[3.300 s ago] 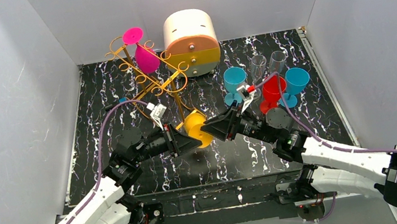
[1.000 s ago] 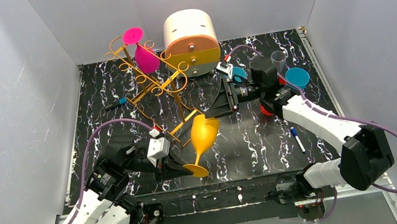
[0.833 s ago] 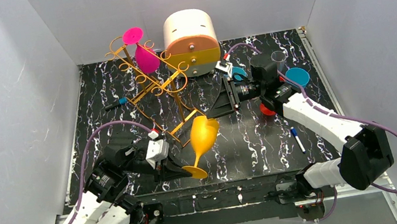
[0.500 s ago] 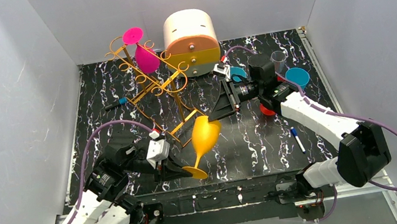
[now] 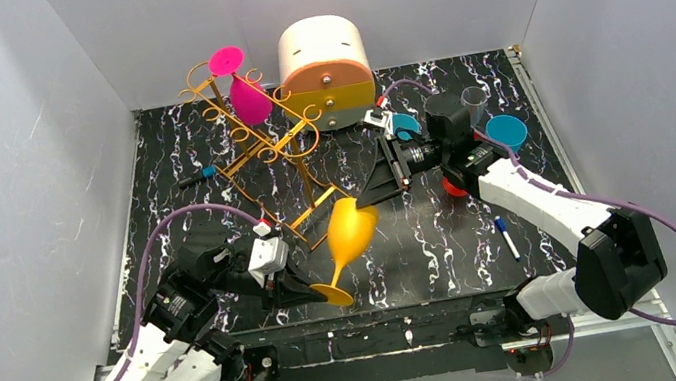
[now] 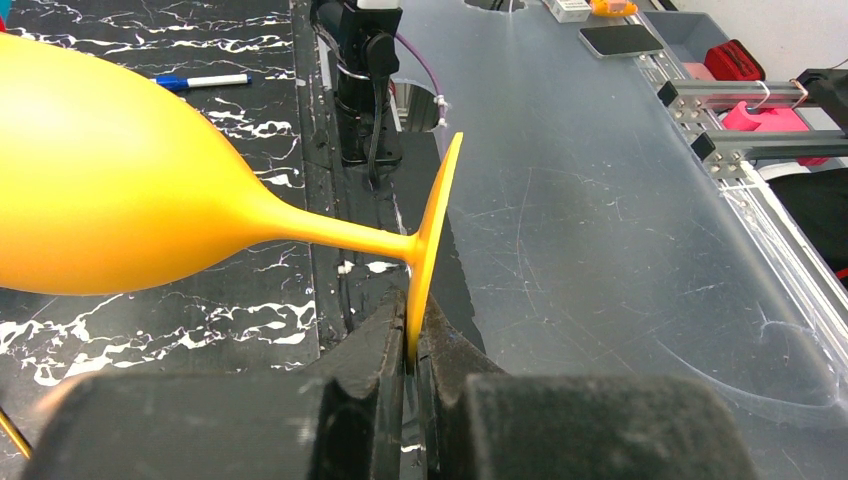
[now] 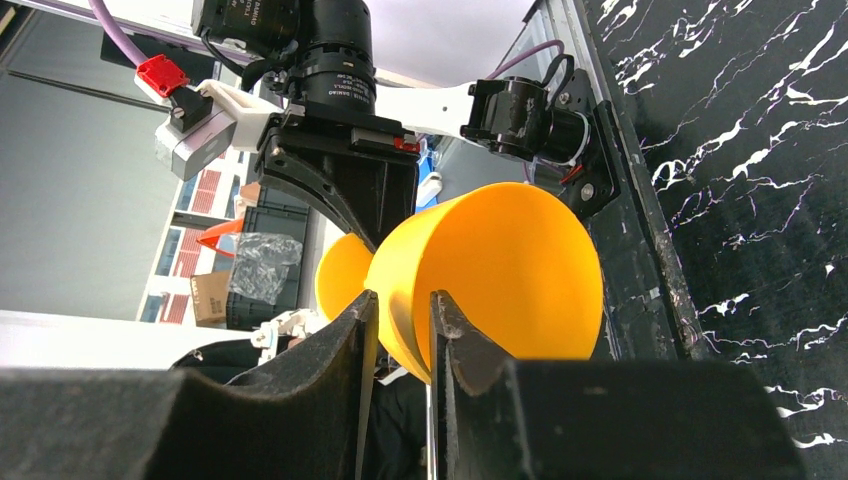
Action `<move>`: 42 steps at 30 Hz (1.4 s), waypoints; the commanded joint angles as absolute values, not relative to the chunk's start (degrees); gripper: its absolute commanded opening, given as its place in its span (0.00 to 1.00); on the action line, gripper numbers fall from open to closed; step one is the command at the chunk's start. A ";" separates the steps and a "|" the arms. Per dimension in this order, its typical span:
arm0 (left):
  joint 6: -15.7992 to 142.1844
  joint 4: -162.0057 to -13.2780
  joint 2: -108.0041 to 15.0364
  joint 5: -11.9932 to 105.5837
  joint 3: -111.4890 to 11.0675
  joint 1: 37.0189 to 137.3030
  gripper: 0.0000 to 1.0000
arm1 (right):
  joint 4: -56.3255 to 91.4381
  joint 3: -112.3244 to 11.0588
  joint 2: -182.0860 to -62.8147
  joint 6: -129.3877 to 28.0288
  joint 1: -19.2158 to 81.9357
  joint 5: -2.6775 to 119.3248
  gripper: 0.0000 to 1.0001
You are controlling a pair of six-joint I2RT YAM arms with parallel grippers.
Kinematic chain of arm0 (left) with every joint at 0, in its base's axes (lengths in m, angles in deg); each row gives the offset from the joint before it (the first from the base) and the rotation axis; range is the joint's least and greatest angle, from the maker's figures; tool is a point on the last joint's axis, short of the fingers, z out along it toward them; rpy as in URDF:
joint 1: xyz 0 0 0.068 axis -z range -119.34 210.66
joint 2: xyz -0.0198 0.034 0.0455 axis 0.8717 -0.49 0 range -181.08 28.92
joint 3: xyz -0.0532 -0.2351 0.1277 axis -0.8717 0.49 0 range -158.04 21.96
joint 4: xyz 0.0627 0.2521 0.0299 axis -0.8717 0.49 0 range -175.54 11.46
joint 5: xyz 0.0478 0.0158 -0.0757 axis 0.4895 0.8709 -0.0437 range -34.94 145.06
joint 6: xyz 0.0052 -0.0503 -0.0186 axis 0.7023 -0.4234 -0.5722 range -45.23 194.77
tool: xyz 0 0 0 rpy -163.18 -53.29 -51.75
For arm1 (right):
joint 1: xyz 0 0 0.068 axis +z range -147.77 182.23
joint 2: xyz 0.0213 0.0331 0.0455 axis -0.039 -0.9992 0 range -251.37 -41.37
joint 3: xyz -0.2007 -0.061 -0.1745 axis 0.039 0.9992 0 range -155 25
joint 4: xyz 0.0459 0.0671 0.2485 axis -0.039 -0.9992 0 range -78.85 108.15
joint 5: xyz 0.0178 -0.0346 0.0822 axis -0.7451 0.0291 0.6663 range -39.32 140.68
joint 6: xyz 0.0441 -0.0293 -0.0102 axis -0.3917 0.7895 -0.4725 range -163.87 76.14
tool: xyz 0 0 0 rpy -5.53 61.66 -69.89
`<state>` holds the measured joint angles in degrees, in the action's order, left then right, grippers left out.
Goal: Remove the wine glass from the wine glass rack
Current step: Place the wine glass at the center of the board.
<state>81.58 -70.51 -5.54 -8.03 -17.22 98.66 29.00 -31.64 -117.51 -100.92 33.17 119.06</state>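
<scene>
Overhead, you have one yellow wine glass [image 5: 351, 234] off the wine glass rack [image 5: 252, 148], held between both grippers just beside the rack's near end. Its long axis slants from the foot, low and near-left, to the rim, far-right. The left gripper [image 5: 317, 291] has the foot and the right gripper [image 5: 368, 196] meets the rim.

Count:
- one rack
- one pink wine glass [image 5: 249, 100] hanging bowl-down on the rack
- one white-and-orange drawer box [image 5: 324, 56]
- two teal glasses [image 5: 507, 132]
- one red glass [image 5: 451, 187], mostly hidden
- one clear glass [image 5: 474, 97]
- one blue-and-white pen
- one thicker black thing with a blue end

Left wrist view: your left gripper [image 6: 412, 345] is clamped tight on the edge of the foot disc, which stands edge-on. The yellow wine glass [image 6: 100, 190] runs out leftward from it, stem nearly level. The finish is matte, opaque and uniform yellow.

Right wrist view: the bowl's open mouth faces you. Your right gripper [image 7: 402, 300] straddles the rim of the yellow wine glass [image 7: 500, 270], one finger inside and one outside, with a narrow gap. Whether they press the wall cannot be told.
</scene>
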 commanded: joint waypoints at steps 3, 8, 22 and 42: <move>81.40 -70.09 -6.30 -7.82 -19.26 98.71 0.00 | 32.66 -31.21 -116.62 -102.05 33.84 122.13 0.33; 80.73 -70.20 -6.26 -7.26 -19.39 98.71 0.00 | 34.71 -31.22 -116.40 -103.09 34.57 122.62 0.32; 81.17 -70.85 -5.90 -7.70 -19.10 98.67 0.00 | 31.42 -32.38 -116.63 -99.94 35.65 125.08 0.32; 80.28 -71.03 -5.97 -6.55 -18.81 98.69 0.00 | 34.66 -32.92 -115.92 -103.78 34.07 126.38 0.01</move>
